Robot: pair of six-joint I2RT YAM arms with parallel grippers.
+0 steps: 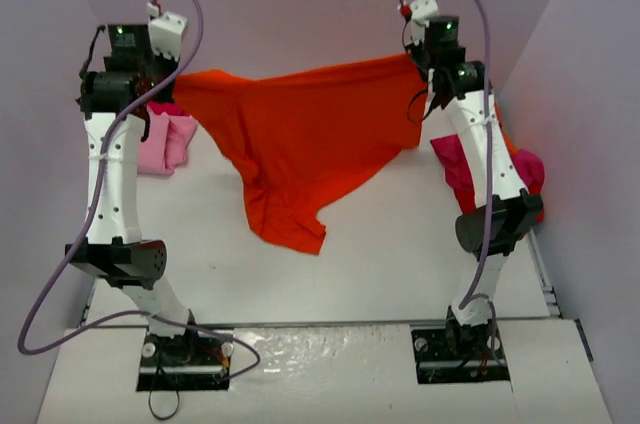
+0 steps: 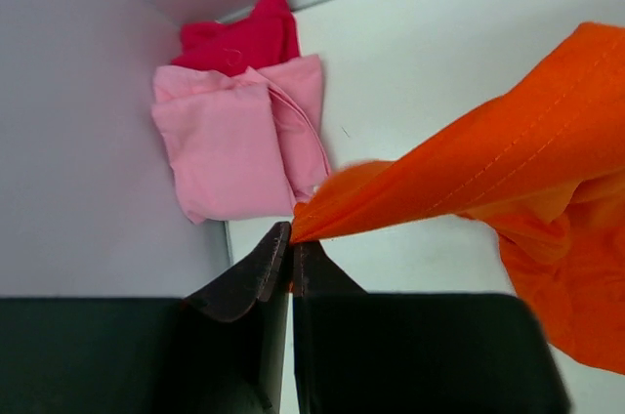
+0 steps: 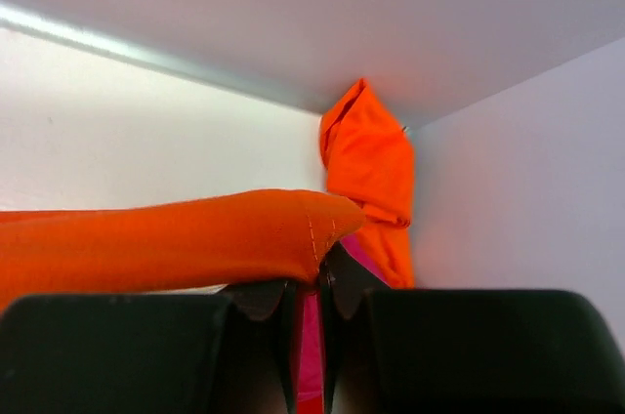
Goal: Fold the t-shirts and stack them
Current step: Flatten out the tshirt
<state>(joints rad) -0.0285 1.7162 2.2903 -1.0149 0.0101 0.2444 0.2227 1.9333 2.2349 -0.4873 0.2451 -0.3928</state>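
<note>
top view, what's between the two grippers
The orange t-shirt spans the whole gap, pinched by the left gripper and the right gripper, with its middle hanging low. The top view shows it.

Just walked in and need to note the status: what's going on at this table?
Both arms hold one orange t-shirt up, stretched between them. The left pincer is shut on one corner and the right pincer is shut on the opposite edge, while the middle sags toward the table. A folded pink t-shirt and a red t-shirt sit at the far left. A loose heap of shirts lies at the right.
</note>
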